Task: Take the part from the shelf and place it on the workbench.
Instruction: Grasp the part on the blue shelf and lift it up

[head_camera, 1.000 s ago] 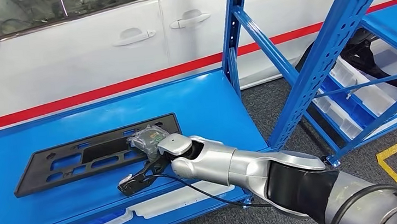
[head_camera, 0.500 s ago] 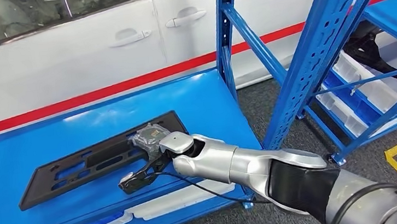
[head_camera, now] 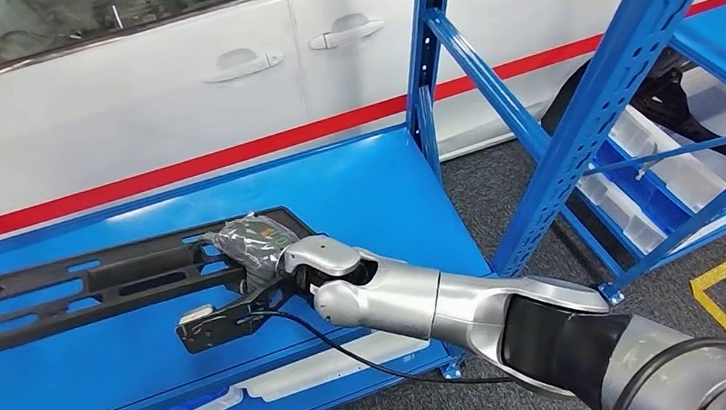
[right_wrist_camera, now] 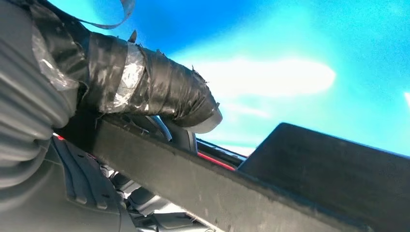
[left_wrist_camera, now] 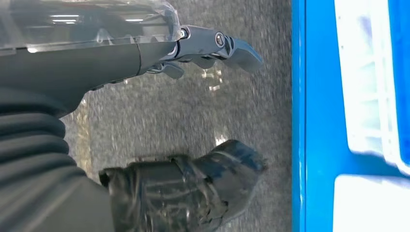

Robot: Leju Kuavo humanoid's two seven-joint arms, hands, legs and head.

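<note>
A white car body point(head_camera: 177, 92) with a red stripe fills the upper left of the head view. Blue shelf uprights point(head_camera: 617, 70) rise at the upper right, with white bins point(head_camera: 672, 170) on a lower level behind them.

The blue shelf point(head_camera: 368, 189) spans the centre and left of the frame. The part point(head_camera: 96, 286), a long flat black plastic panel with rectangular cut-outs, is held up off the shelf surface and runs off the left edge of the frame.

The right arm enters from the lower right and reaches to the centre. The right hand point(head_camera: 253, 251) sits on the part's right end. In the right wrist view, the taped thumb point(right_wrist_camera: 159, 96) lies over the top edge of the part point(right_wrist_camera: 203, 188) and darker fingers lie beneath it, so the hand grips the panel edge. A black cable point(head_camera: 353, 352) runs from the wrist along the shelf's front edge.

In the left wrist view, the left hand point(left_wrist_camera: 169, 111) hangs over grey floor point(left_wrist_camera: 183, 116) beside a blue shelf edge point(left_wrist_camera: 314, 116). Its thumb point(left_wrist_camera: 193, 186) and fingers point(left_wrist_camera: 217, 46) stand apart with nothing between them.
</note>
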